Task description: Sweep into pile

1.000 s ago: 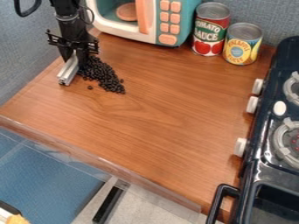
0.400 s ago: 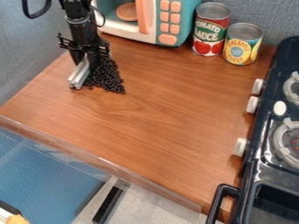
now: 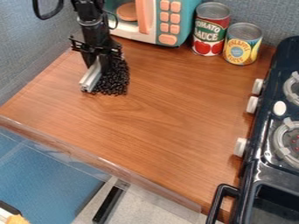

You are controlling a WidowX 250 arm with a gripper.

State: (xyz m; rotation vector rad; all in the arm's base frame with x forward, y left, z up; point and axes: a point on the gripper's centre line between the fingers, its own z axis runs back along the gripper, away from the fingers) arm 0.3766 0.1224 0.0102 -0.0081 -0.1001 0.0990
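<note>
A wide stretch of bare wooden counter (image 3: 163,105) offers free room across the middle and down toward the front edge, where a gripper could pass low. At the upper left of the view, the black gripper (image 3: 97,56) and the light metal bar (image 3: 90,79) under it take up space, with a heap of dark beans (image 3: 118,78) close against the bar's right side. A toy microwave (image 3: 133,34) blocks the back, and two cans, one red (image 3: 210,37) and one yellow (image 3: 241,47), stand near each other to its right. A stove (image 3: 265,159) bounds the right side, its white knobs (image 3: 252,105) jutting toward the counter and its black handle (image 3: 216,203) sticking out at the bottom. A blue-grey wall (image 3: 29,52) limits room at upper left.
</note>
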